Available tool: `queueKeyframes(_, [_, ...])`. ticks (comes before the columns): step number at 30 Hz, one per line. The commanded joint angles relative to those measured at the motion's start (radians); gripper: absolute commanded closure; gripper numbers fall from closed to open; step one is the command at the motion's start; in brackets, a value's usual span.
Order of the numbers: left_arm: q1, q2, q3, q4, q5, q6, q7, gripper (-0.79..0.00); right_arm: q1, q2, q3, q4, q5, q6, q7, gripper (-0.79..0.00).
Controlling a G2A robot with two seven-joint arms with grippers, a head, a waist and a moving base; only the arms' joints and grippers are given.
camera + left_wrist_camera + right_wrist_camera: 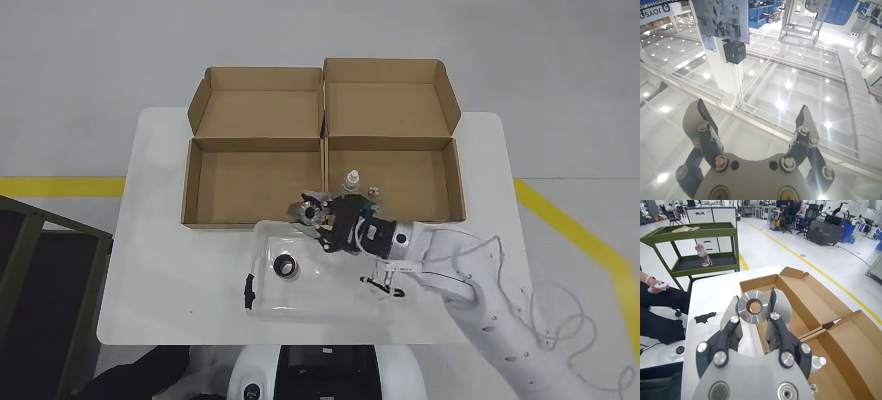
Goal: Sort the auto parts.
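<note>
At the tabletop's (150, 250) far side, two open cardboard boxes are sitting side by side, lids folded back. The right box (455, 180) is holding a small white bottle (351, 181) and a small metal part (375, 189), both lying near its near-left corner. Nearer, a clear tray (320, 295) is carrying a dark ring (286, 266) toward its left, while a black piece (248, 290) is lying at its left edge.

The right tool (754, 298) is gripping a shiny metal disc (745, 314) with a centre hole, fingers pressing on its rim from both sides. It is hanging over the near walls where the left box (190, 185) meets the right one, just beyond the tray's far edge. The left tool (752, 105) is pointing up at the ceiling, fingers spread wide and holding nothing.
</note>
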Motion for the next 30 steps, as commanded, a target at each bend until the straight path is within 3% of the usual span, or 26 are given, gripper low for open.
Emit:
queueKeyframes(1, [0.0, 0.0, 0.0, 0.0, 0.0, 0.0, 0.0, -0.785, 0.008, -0.004, -0.016, 0.009, -0.002, 0.022, 0.019, 0.0])
queueKeyframes(30, [0.0, 0.0, 0.0, 0.0, 0.0, 0.0, 0.0, -0.785, 0.323, -0.107, -0.223, 0.339, 0.02, 0.187, 0.246, 0.0])
